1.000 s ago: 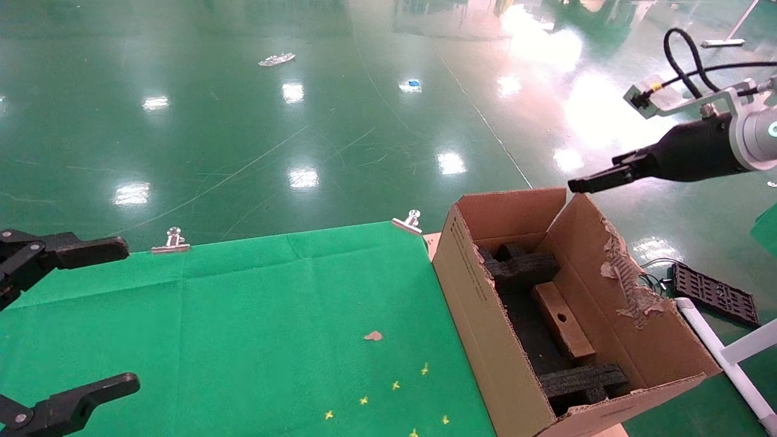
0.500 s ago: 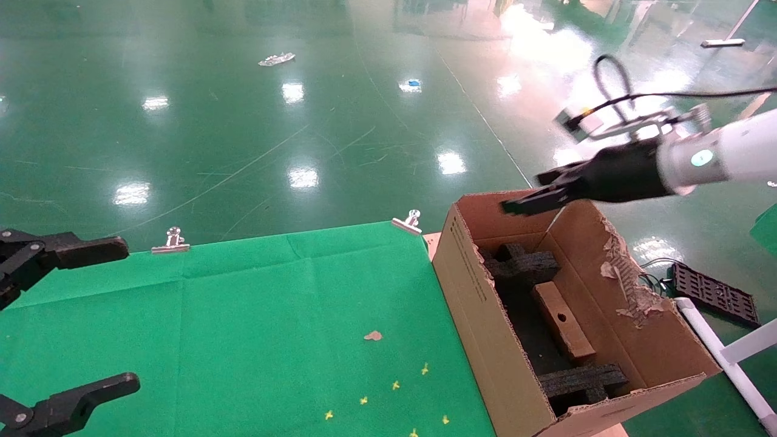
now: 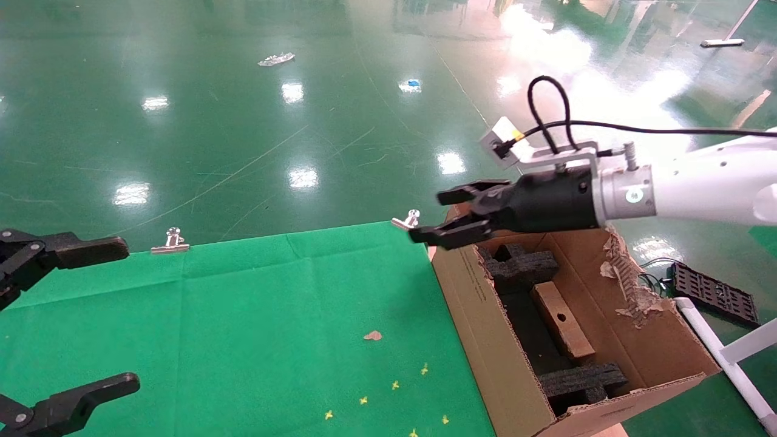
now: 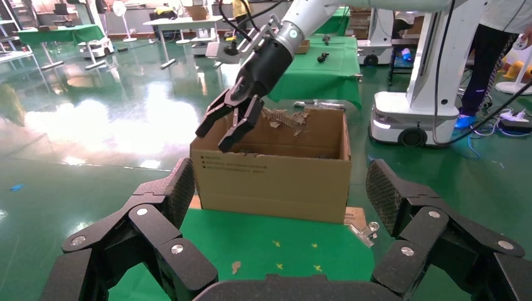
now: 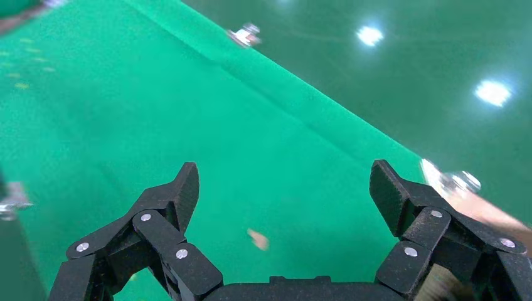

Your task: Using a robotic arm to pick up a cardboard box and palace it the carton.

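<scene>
The small brown cardboard box (image 3: 562, 320), with a round hole in its side, lies inside the large tan carton (image 3: 485, 328) between black foam inserts (image 3: 523, 264). The carton stands at the right edge of the green table and also shows in the left wrist view (image 4: 276, 175). My right gripper (image 3: 443, 215) is open and empty, above the carton's far left corner, pointing left over the table. It also shows in the left wrist view (image 4: 221, 128) and in its own view (image 5: 283, 188). My left gripper (image 3: 91, 315) is open and empty at the table's left edge.
The green cloth (image 3: 255, 315) is held by metal clips (image 3: 172, 241) at its far edge. A scrap of cardboard (image 3: 373, 335) and yellow cross marks (image 3: 394, 385) lie on it. A black grid object (image 3: 715, 292) and white tubing (image 3: 728, 364) lie right of the carton.
My right arm has swung left, from beyond the carton's far right corner to above its far left corner, and its fingers have stayed open. The left gripper and the small box have not moved.
</scene>
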`<action>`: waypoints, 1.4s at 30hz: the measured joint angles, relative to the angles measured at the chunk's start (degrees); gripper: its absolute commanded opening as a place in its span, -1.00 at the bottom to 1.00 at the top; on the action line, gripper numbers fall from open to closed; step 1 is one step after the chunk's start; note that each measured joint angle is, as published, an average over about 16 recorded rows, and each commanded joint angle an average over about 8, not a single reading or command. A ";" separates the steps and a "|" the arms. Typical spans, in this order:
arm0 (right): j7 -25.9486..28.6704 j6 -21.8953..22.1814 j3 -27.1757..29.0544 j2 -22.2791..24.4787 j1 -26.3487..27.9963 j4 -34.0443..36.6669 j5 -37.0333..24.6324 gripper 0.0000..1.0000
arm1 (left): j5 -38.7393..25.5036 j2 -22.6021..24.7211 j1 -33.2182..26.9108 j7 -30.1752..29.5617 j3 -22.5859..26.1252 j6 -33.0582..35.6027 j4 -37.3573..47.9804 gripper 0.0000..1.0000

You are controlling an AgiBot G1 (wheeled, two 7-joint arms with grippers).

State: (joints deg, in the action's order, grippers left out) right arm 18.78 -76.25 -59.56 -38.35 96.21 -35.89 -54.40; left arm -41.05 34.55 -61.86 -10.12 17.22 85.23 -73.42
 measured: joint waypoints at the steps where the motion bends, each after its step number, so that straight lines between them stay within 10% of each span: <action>1: -0.24 -0.28 1.28 0.10 -1.02 -1.11 0.37 1.00 | 0.00 0.00 0.00 0.00 0.00 0.00 0.00 1.00; 42: -8.22 -9.80 45.16 3.45 -35.92 -39.03 13.09 1.00 | 0.09 -0.05 -0.01 0.05 0.10 -0.05 0.01 1.00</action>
State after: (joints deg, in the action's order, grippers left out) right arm 10.56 -86.05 -14.40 -34.90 60.29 -74.92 -41.32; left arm -40.96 34.51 -61.87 -10.07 17.31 85.17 -73.40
